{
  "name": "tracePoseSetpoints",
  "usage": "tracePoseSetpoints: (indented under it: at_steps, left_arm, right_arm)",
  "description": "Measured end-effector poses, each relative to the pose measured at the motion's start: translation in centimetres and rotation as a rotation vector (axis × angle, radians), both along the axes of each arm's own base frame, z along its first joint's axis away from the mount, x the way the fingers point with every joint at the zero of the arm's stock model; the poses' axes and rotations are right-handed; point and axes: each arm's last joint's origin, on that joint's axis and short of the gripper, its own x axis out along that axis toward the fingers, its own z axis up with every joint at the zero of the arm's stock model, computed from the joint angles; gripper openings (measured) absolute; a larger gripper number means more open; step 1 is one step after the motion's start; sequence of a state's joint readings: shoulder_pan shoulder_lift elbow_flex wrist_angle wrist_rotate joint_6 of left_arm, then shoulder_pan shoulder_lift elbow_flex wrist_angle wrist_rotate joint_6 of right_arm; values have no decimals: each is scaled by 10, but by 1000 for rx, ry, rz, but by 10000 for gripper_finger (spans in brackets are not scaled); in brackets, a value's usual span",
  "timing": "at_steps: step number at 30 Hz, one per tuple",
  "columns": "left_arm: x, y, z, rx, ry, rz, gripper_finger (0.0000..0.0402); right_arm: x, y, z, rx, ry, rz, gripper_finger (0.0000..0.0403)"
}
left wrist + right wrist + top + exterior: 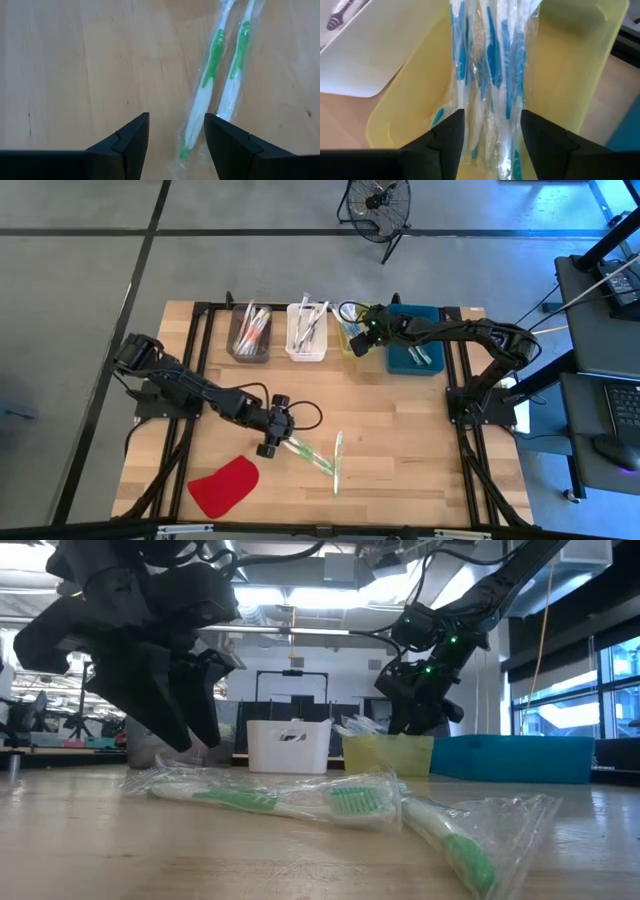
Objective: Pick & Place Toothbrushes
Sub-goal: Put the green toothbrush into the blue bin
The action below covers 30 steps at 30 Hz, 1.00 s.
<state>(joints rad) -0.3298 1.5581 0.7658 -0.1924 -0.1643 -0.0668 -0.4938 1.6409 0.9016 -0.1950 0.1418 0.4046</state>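
The left gripper stood open and empty just over a wrapped green toothbrush, seemingly lining up a pick. The right gripper, fingers apart over the yellow bin, straddled blue toothbrushes; whether it touched them was unclear

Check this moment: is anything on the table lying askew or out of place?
Three wrapped green toothbrushes lie loose on the bare table, one angled to the other two, while the rest sit in bins along the far edge. A flat red piece lies near the front edge. The left gripper hovers by the loose brushes, fingers open.
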Motion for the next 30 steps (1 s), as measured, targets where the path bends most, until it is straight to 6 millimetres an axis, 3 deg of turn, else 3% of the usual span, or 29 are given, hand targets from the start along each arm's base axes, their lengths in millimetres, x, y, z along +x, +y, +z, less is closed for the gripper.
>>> tracePoseSetpoints:
  at_steps: [14,22,30]
  left_arm:
    - [7,-3,-27,9,65,-28,184]
    - [9,3,-27,-21,77,27,184]
    - [9,6,-28,-26,88,31,130]
  right_arm:
    - [-6,3,19,-25,-38,25,146]
    - [-10,8,32,9,-91,72,114]
    - [-14,12,41,25,-113,122,86]
